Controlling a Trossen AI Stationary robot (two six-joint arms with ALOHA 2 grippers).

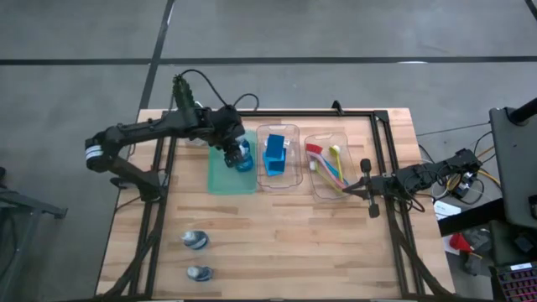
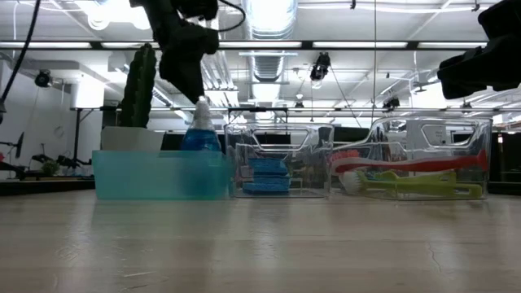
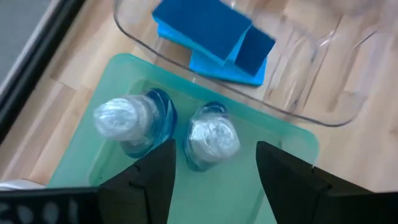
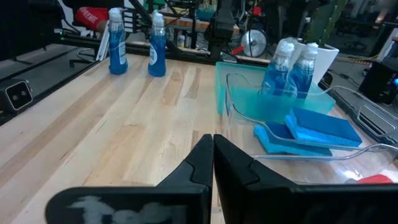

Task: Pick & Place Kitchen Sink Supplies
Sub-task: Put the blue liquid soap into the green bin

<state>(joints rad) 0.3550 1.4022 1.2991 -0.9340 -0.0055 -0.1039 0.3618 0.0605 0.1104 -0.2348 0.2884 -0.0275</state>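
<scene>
From above, I see my left gripper [image 1: 241, 156] over the green tray [image 1: 220, 178], above two bottles [image 1: 244, 159]. Two more bottles [image 1: 195, 241] stand on the near-left table [image 1: 285, 243], with free wood around them. My right gripper [image 1: 367, 188] waits beside the brush tray [image 1: 318, 184].

At table height, one bottle [image 2: 200, 130] rises above the green wall.

Left wrist: fingers [image 3: 152, 177] wide apart over two blue bottles with clear caps [image 3: 211, 137]; blue sponges [image 3: 214, 37] lie in the clear tray beyond.

Right wrist: its fingers [image 4: 196, 165] are pressed together, holding nothing.
</scene>
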